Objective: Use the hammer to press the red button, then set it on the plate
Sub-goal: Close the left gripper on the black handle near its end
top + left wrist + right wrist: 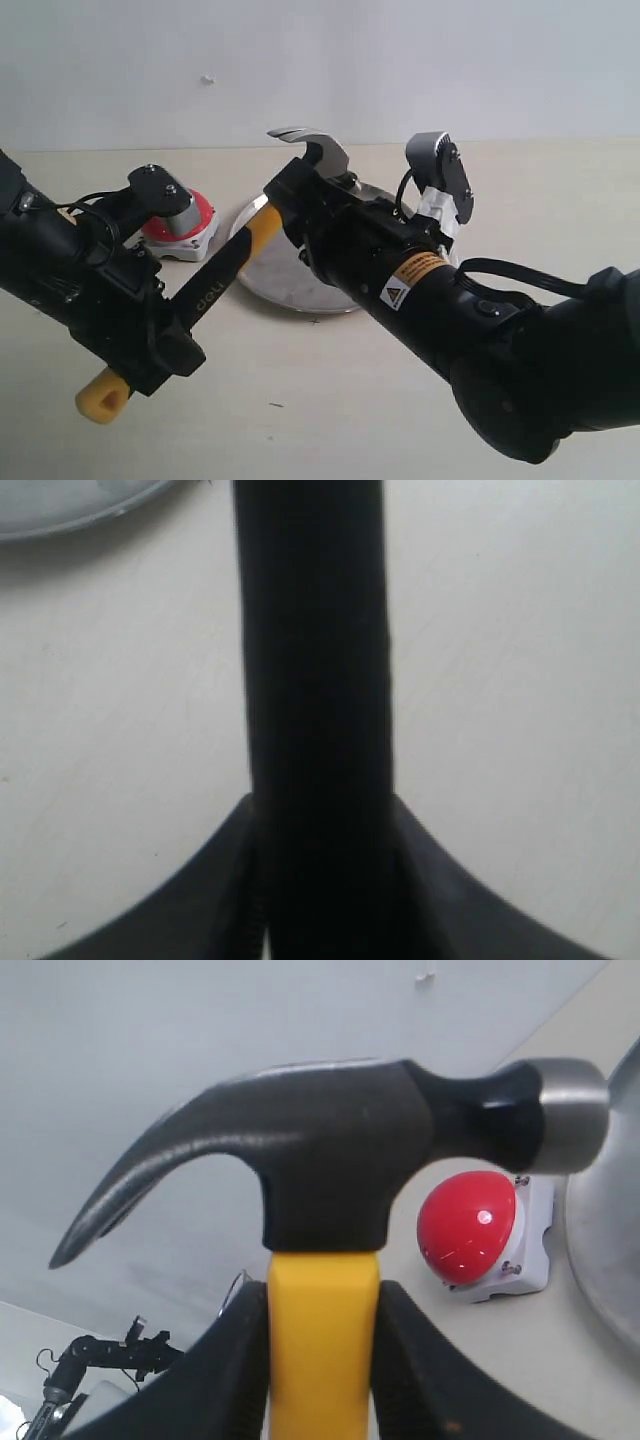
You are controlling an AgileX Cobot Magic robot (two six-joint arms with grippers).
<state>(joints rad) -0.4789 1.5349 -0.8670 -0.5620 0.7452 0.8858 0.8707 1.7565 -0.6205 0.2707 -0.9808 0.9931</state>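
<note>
Both grippers hold the hammer [222, 280] slanted above the table. My left gripper [165, 345] is shut on its black grip [315, 680], near the yellow butt end. My right gripper [290, 205] is shut on the yellow neck [322, 1340], just under the dark steel head [340, 1150]. In the exterior view the head [310, 150] is raised over the far rim of the silver plate [290, 285]. The red button [200, 222] sits left of the plate, partly hidden behind my left wrist. The button [468, 1225] lies past the hammer's striking face, apart from it.
A pale table carries the plate [610, 1250] and the button's light-grey base [525, 1260]. The plate's rim [60, 510] shows at the edge of the left wrist view. A plain light wall stands behind. My right arm [480, 330] crosses over the plate's right side.
</note>
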